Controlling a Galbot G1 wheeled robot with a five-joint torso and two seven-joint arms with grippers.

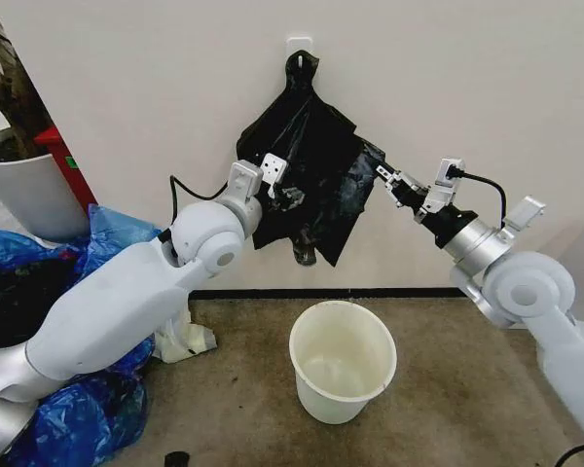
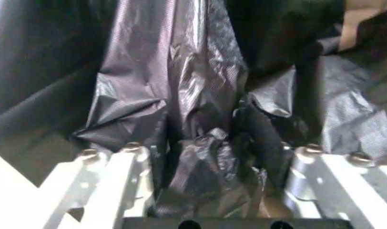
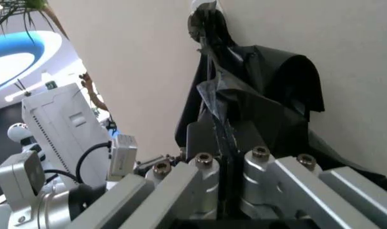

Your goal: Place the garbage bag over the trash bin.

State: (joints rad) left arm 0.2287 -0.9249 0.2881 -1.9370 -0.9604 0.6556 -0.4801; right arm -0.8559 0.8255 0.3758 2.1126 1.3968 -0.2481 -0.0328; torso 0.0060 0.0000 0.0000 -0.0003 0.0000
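The left arm reached up toward the far wall, its left gripper [image 1: 284, 195] closing around bunched black film. Above hung the garbage bag [image 1: 311, 185], thin, crinkly, glossy black plastic, hooked high on the wall. The right arm stretched in from the right, its right gripper [image 1: 387, 177] pinched together on the bag's right edge. Below, on the carpet, the trash bin [image 1: 343, 360], a round cream-white plastic bucket, stood upright, holding nothing.
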